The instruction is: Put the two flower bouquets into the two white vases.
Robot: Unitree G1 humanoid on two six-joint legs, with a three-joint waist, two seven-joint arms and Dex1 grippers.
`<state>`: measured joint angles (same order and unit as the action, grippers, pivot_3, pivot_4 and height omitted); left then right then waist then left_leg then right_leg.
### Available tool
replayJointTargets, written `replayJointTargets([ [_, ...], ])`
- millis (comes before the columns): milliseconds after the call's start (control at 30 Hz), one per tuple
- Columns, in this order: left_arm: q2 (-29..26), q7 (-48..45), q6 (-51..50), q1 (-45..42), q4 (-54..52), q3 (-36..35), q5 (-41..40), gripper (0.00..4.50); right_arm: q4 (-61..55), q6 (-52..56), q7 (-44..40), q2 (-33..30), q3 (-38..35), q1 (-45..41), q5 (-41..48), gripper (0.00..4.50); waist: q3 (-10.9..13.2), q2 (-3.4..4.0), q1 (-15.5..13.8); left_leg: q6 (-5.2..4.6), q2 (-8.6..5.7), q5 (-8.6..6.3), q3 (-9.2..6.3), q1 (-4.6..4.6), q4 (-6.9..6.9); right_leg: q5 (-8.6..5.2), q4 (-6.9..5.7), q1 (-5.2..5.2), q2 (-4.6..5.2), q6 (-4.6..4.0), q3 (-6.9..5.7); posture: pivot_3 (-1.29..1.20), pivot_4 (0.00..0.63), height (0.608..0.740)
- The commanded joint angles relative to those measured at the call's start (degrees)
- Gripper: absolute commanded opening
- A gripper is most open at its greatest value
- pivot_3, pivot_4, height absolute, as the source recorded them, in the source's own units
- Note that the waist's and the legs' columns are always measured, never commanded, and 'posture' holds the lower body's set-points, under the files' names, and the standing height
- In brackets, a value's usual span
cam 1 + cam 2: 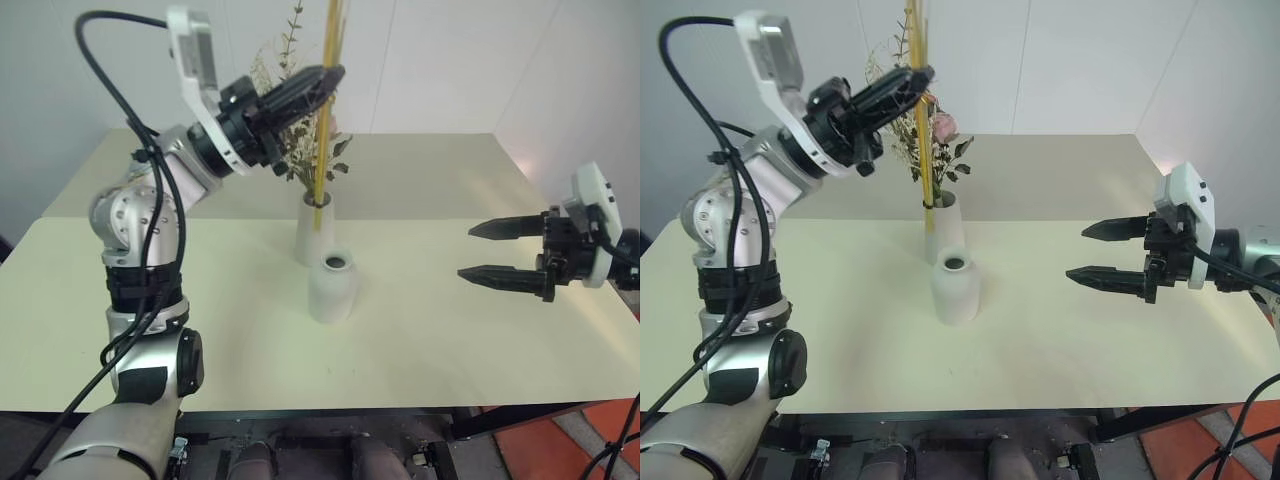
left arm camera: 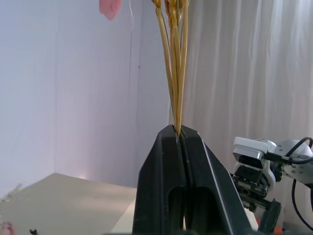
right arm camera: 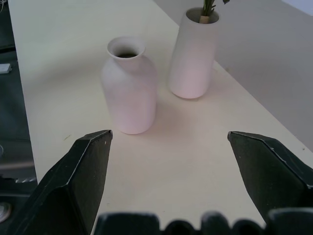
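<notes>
The left gripper (image 1: 325,82) is clamped tight on the slim bundle of yellow-orange stalks (image 1: 325,140), its two black fingers (image 2: 181,181) pressed together around the stems, which rise upright past the top of the head views. The bundle hangs almost vertical, and its lower end hangs in front of the taller white vase (image 1: 312,232), showing below its rim. That taller vase already holds the bushy bouquet (image 1: 930,135) of pale sprigs, green leaves and a pink bloom, so the stalks are probably held upright to be lowered stem-first into the free vase. That free one, the shorter, rounder vase (image 1: 333,287), stands just beside the tall vase on the near side, its dark mouth empty. The right gripper (image 1: 1102,252) hovers well apart on the right, its fingers spread wide and holding nothing, pointed toward the two vases as if ready to steady one. Everything rests on a pale cream table (image 1: 480,340) set against white walls.
</notes>
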<state>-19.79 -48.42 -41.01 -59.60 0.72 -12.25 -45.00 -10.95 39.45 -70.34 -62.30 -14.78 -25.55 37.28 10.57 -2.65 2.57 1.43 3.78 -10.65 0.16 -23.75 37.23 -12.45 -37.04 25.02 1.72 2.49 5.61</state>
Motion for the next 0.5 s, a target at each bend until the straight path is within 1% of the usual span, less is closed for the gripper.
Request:
replayJointTargets([
  [33,1.4,-0.8,2.7,0.9,0.7,1.8,0.7,0.01,-2.3,0.5,0.8,-1.1,-3.3,0.3,1.5,4.50,0.0,0.00,0.0,0.00,-0.01,0.00,0.00,-0.01,0.00,0.00,0.00,0.00,0.00,0.00,0.00,0.00,0.150,0.740],
  [233,3.3,-1.4,5.1,2.7,1.0,4.6,2.4,0.01,-3.3,0.6,1.4,-0.9,-4.1,1.8,1.9,4.50,0.0,0.00,0.0,0.00,-0.01,0.00,0.00,-0.01,0.01,0.00,0.01,0.00,0.00,0.00,0.00,0.00,0.150,0.740],
  [500,4.3,-2.3,7.4,4.9,1.4,8.3,5.3,0.01,-4.9,1.1,2.3,-0.8,-5.2,3.4,2.9,4.50,0.0,0.00,0.0,0.00,-0.01,0.00,0.00,-0.01,0.01,0.00,0.01,0.00,0.00,0.00,0.01,0.00,0.150,0.740],
])
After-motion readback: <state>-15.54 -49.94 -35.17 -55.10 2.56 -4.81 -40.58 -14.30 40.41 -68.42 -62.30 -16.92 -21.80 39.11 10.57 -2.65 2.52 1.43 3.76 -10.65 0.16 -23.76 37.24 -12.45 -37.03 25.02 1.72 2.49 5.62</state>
